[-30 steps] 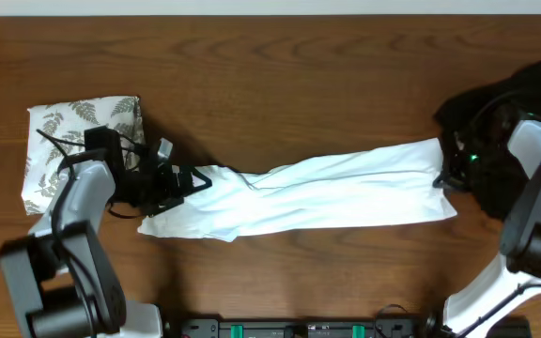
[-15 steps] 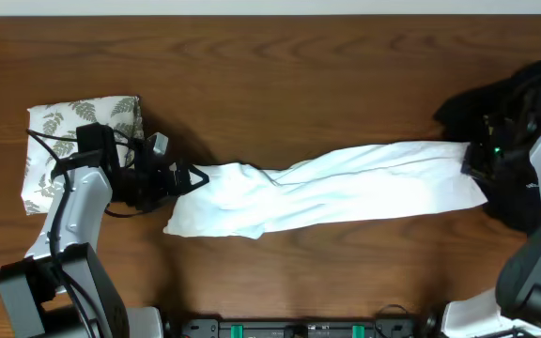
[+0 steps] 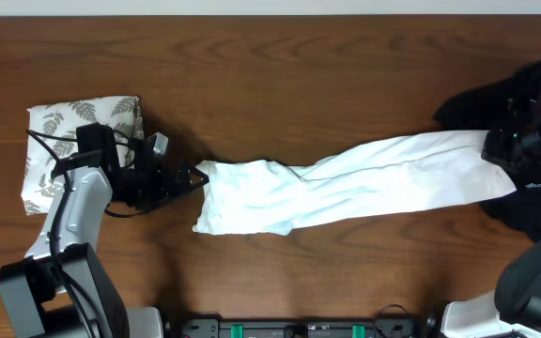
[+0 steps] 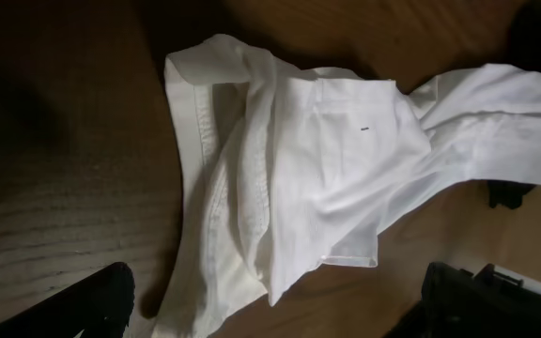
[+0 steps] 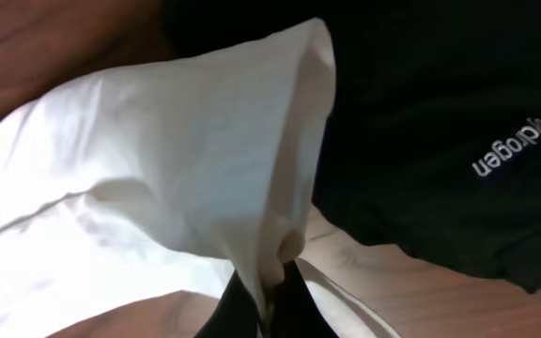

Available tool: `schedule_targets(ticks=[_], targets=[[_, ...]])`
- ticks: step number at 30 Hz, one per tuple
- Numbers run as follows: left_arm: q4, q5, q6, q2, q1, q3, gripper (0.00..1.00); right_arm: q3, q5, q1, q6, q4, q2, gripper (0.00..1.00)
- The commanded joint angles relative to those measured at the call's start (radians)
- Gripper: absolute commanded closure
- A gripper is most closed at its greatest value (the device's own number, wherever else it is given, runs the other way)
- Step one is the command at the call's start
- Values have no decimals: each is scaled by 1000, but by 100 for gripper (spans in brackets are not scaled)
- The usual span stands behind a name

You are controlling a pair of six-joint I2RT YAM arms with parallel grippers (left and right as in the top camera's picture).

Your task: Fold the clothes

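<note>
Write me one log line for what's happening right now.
shirt: stretched out long, not folded | left claw: open, at its left end | right claw: shut on its right end, over black garment

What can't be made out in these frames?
Overhead: right gripper lost against the black garment, itself cut by the right edge.
Right wrist: the garment's white logo runs off the right edge.
Left wrist: small dark mark on the T-shirt, too small to read.
Overhead: fern-print cloth partly behind the left arm.
</note>
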Motion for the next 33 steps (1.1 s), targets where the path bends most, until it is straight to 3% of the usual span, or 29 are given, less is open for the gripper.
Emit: schedule_targets(ticks=[1,21,33], targets=[[-3,-4,-3,-12,5,19,2,24,-18,31,-18,-15,-20,99],[-8,-4,-10,-12,5,19,2,22,42,502,-16,-63,-16,99],[-14,-4,-10,-12,5,19,2,10,42,647,-7,-74,49,99]])
